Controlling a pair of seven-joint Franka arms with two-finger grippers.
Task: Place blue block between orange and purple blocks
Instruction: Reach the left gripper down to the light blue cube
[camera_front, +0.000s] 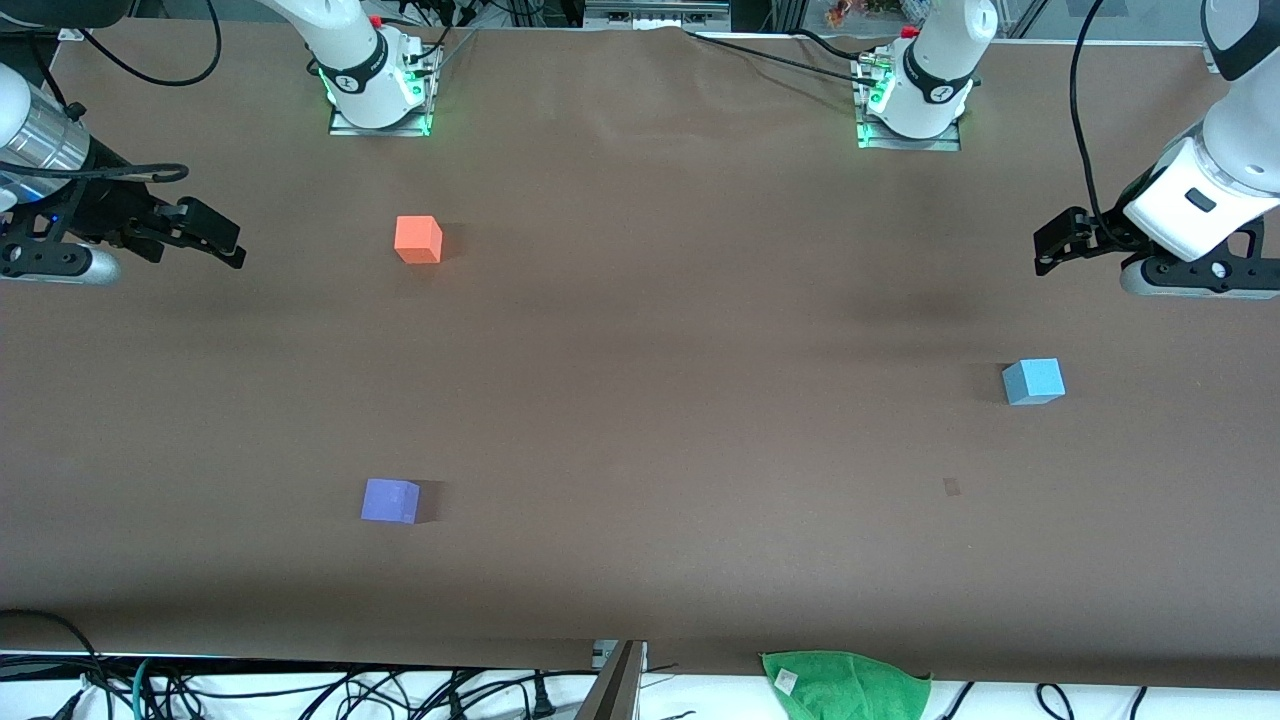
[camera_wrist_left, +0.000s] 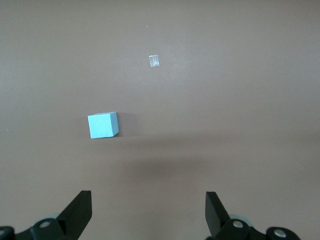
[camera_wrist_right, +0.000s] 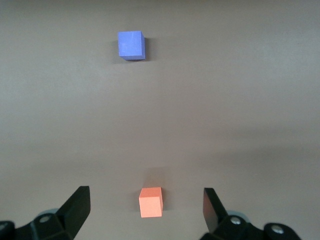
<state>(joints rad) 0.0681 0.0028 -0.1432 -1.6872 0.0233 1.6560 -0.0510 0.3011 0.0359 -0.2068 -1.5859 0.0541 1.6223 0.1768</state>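
The small light sky-blue matte cube (camera_front: 1033, 381) sits on the brown paper-covered bench (camera_front: 660, 400) toward the left arm's end, alone, touching nothing. It lies well apart from the other two cubes, which both stand toward the right arm's end. The bright orange matte cube (camera_front: 418, 239) rests closer to the robots' bases, and the violet-purple matte cube (camera_front: 390, 500) lies nearer to the front camera, almost in line with the orange one. A wide stretch of bare bench separates these two. The blue cube's depth on the bench falls between theirs.

The left hand (camera_front: 1062, 240) hangs in the air over the bench edge at its own end, released, its two black fingers (camera_wrist_left: 80, 210) spread wide and holding nothing. In the left wrist view the blue cube (camera_wrist_left: 103, 124) lies ahead of the fingers, off toward one of them, with a small pale scrap (camera_wrist_left: 154, 60) on the bench past it.

The right hand (camera_front: 205, 235) hangs over its own end of the bench, likewise released and holding nothing. In the right wrist view the orange cube (camera_wrist_right: 150, 202) shows between its spread fingers (camera_wrist_right: 77, 207), on the bench below, and the purple cube (camera_wrist_right: 131, 45) lies well ahead.

A crumpled green cloth (camera_front: 845, 684) rests at the bench edge nearest the front camera.
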